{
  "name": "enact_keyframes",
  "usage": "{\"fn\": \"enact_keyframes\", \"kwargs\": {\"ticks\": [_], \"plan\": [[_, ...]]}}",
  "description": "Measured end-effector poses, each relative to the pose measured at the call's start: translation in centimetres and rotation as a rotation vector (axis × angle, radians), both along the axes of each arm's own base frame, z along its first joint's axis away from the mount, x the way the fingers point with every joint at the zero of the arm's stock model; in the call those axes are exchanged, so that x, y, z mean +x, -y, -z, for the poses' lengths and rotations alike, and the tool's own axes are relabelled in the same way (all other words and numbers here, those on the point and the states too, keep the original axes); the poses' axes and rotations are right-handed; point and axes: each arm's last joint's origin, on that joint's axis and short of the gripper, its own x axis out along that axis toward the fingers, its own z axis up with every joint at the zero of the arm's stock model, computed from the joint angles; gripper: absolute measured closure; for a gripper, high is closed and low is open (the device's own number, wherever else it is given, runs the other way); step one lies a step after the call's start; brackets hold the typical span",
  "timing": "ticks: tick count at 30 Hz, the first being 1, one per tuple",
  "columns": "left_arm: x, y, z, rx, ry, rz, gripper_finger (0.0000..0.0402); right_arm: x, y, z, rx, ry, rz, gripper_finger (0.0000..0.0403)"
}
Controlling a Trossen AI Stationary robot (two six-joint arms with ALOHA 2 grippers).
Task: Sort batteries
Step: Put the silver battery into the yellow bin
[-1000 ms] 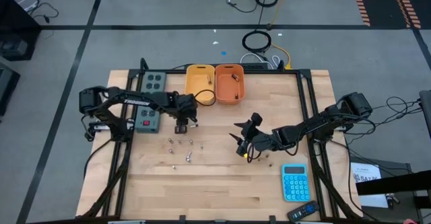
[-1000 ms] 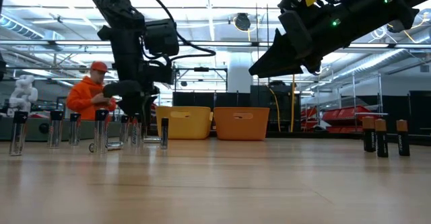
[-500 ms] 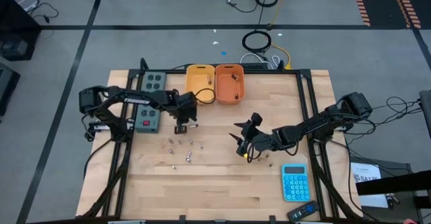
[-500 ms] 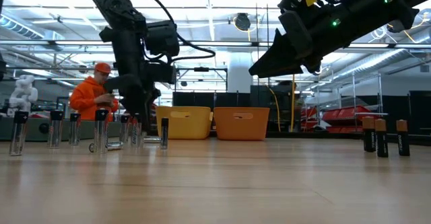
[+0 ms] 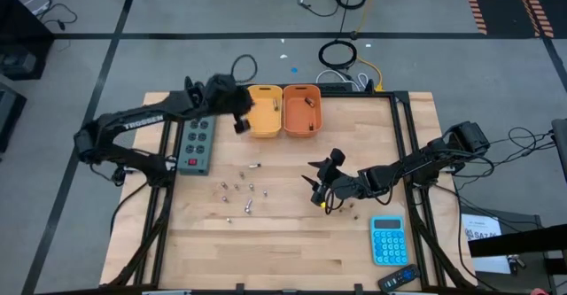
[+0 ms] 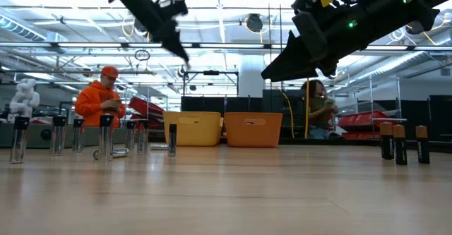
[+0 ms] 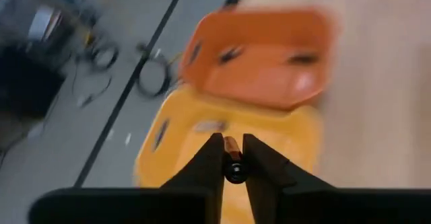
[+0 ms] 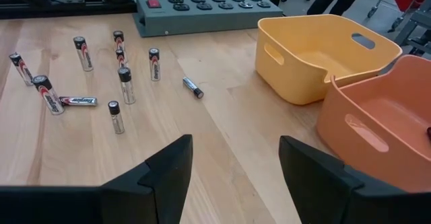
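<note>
The left gripper hangs above the yellow bin, its fingers clamped on one battery; the right gripper hovers mid-desk, fingers spread; remaining batteries cluster on the desk.

Wood, plastic and metal under bright light

We see a pale wooden table with a smooth, faintly satin grain; a yellow plastic bin and an orange plastic bin, both smooth and matt; small cylindrical batteries with glossy labelled jackets and shiny metal caps; the matt black plastic-looking fingers of the right gripper; and a grey matt power strip.
</note>
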Motion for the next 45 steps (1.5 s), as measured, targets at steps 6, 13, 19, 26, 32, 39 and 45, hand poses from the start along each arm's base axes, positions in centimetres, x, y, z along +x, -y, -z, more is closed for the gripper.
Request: {"fn": "enact_keyframes", "kwargs": {"ticks": [6,13,19,26,32,39,45], "plan": [[0.4,-2.7,2.5,-0.125,-0.022,0.006,0.0243,0.0,0.0,0.0,-0.002,0.0,-0.001,0.019],[0.8,-2.4,2.9,-0.2,-0.067,0.054,0.0214,0.0,0.0,0.0,-0.002,0.001,0.002,0.019],[0.8,1.9,3.0,-0.426,-0.259,0.153,0.0226,0.0,0.0,-0.1,0.0,0.006,0.003,0.019],[2.9,8.8,5.3,-0.329,-0.426,0.204,0.0226,0.3,0.0,-0.5,0.002,0.051,-0.008,0.019],[3.7,11.6,6.1,-0.354,-0.452,0.234,0.0226,0.3,0.0,-0.5,0.002,0.054,-0.013,0.019],[2.6,12.6,7.0,-0.362,-0.576,0.253,0.0226,0.3,0.0,-0.5,-0.011,0.041,-0.015,0.019],[1.6,12.6,9.6,-0.347,-0.629,0.285,0.0226,0.3,0.0,-0.4,-0.011,0.038,-0.015,0.019]]}}
